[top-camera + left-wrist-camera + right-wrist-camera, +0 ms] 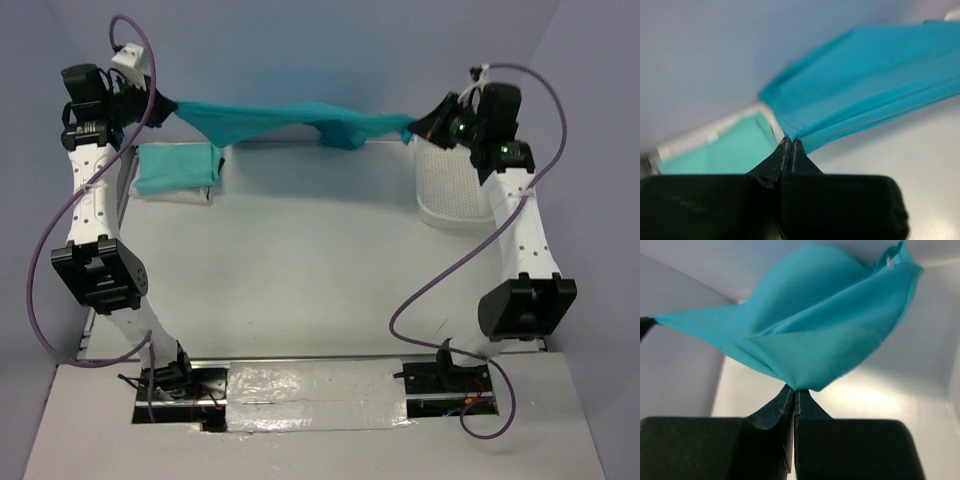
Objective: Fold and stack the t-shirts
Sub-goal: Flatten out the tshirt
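Teal t-shirt (290, 118) is off the table (300, 260), strung in the air along the far edge between the two arms. Left gripper (165, 103) is clenched on its left end at the far left corner. Its wrist view shows the fingertips pinched together, with bunched hem folds fanning out from them. Right gripper (420, 128) is clenched on the right end at far right, over the far left corner of the white lattice basket (455, 190) in the overhead view. Its wrist view shows the jaws closed on a fabric corner, cloth spreading away toward the other arm. Shirt sags and twists a bit mid-span, not flat. Folded pale mint t-shirt (175, 165) lies on the table at far left, just below the left gripper. A white layer (200, 192) shows under its near edge; can't tell what it is. Basket sits at the far right table edge.
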`<action>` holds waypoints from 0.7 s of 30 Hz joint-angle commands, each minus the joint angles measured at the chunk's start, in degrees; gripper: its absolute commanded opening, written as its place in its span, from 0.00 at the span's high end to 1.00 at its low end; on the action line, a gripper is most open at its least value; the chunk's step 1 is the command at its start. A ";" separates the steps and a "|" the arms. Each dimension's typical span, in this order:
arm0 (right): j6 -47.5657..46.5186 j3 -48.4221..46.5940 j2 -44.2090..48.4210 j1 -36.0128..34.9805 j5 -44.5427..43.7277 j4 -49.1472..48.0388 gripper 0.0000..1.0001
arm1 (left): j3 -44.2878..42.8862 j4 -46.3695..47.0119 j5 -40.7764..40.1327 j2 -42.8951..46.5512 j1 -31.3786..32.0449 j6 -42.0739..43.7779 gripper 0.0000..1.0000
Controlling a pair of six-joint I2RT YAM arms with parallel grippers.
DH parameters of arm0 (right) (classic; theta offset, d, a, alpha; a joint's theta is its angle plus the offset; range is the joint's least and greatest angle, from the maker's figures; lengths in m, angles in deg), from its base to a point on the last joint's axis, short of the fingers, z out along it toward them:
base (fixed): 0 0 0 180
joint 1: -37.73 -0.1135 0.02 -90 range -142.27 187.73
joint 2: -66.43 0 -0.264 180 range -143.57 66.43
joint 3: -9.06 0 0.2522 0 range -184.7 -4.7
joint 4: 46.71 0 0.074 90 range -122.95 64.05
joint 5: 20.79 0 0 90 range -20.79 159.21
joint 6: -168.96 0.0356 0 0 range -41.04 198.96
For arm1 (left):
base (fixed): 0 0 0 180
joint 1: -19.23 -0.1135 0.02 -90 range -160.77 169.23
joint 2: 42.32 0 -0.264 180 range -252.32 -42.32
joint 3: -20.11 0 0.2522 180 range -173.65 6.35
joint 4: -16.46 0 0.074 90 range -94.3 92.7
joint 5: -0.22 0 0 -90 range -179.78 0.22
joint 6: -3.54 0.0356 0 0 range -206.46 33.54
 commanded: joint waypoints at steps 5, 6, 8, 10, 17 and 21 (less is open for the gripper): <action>-7.66 40.59 26.75 -7.40 -8.69 0.41 1.00 | 21.96 -19.83 -8.23 16.54 -3.43 20.09 1.00; -6.35 44.02 29.30 -8.45 -9.82 0.85 1.00 | 24.10 -24.20 -9.03 17.86 -4.22 21.50 1.00; -4.50 53.70 37.13 -12.74 -11.67 2.61 1.00 | 30.49 -28.18 -11.14 21.64 -4.75 25.28 1.00; -1.08 61.15 43.37 -15.83 -14.40 4.36 1.00 | 35.08 -33.02 -12.19 25.14 -5.01 28.96 1.00; 7.01 76.48 51.12 -20.76 -12.04 5.43 1.00 | 54.43 -39.26 -17.81 30.44 -5.45 32.85 1.00; 6.50 74.83 49.64 -21.29 -13.69 6.04 1.00 | 60.23 -39.45 -20.63 31.76 -6.33 32.68 1.00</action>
